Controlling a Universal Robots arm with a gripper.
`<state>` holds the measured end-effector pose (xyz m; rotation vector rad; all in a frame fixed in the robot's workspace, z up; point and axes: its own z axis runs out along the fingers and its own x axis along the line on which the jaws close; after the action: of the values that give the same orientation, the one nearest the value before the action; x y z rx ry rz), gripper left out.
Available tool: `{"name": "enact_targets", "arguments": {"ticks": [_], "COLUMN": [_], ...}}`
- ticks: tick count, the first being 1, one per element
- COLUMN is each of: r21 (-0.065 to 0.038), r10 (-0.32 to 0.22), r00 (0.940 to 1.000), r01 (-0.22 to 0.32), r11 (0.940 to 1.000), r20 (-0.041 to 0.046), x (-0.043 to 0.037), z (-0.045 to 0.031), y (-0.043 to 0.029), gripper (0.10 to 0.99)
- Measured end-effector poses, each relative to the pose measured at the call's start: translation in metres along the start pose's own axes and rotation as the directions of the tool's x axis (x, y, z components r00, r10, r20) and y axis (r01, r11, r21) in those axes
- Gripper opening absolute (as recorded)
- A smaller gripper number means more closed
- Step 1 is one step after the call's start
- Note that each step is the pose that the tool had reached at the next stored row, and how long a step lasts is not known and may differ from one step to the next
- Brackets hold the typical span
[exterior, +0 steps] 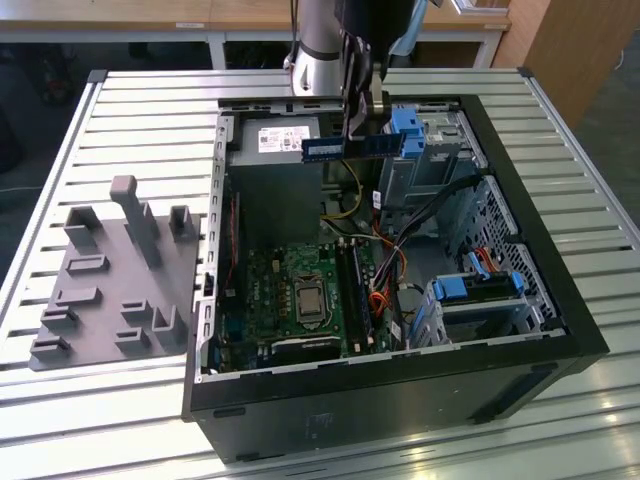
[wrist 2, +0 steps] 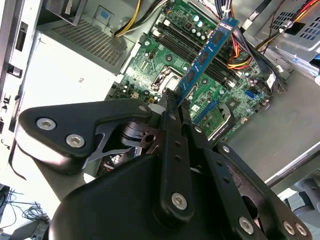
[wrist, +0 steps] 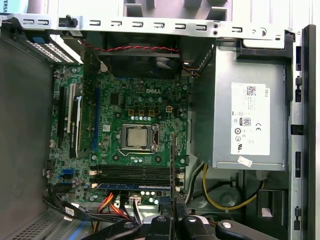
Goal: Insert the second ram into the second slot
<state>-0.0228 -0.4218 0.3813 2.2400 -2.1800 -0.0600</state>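
My gripper (exterior: 357, 132) is shut on the second ram (exterior: 352, 147), a thin dark-blue stick held level above the open computer case (exterior: 560, 300), over its back part near the power supply. In the second wrist view the ram (wrist 2: 205, 55) sticks out from the gripper (wrist 2: 176, 104) over the motherboard. In the first wrist view the ram (wrist: 173, 165) shows edge-on as a thin line rising from the gripper (wrist: 174, 220). It hangs well above the black memory slots (exterior: 355, 295) (wrist: 132, 172) beside the processor socket (exterior: 305, 300). A blue strip (wrist: 132, 186) lies along the outermost slot.
The power supply (exterior: 280, 140) (wrist: 250, 115) fills the case's back corner. Light-blue drive brackets (exterior: 410, 125) (exterior: 480, 285) and cable bundles (exterior: 385, 280) crowd the exterior view's right side. A grey fixture plate (exterior: 110, 290) lies on the slatted table, to the case's left in the exterior view.
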Motion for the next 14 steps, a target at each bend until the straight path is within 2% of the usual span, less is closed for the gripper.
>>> {"name": "enact_targets", "arguments": {"ticks": [3,5,14], "r21": [0.0,0.0,0.0], "r10": [0.0,0.0,0.0], "r00": [1.0,1.0,1.0], "r01": [0.0,0.0,0.0], "r11": [1.0,1.0,1.0], "r20": [0.0,0.0,0.0001], "x": [0.0006,0.0112,0.0129], "z": [0.0,-0.0002,-0.0002], "y": [0.0,0.0003,0.0004], "gripper": [0.137,0.137,0.137]}}
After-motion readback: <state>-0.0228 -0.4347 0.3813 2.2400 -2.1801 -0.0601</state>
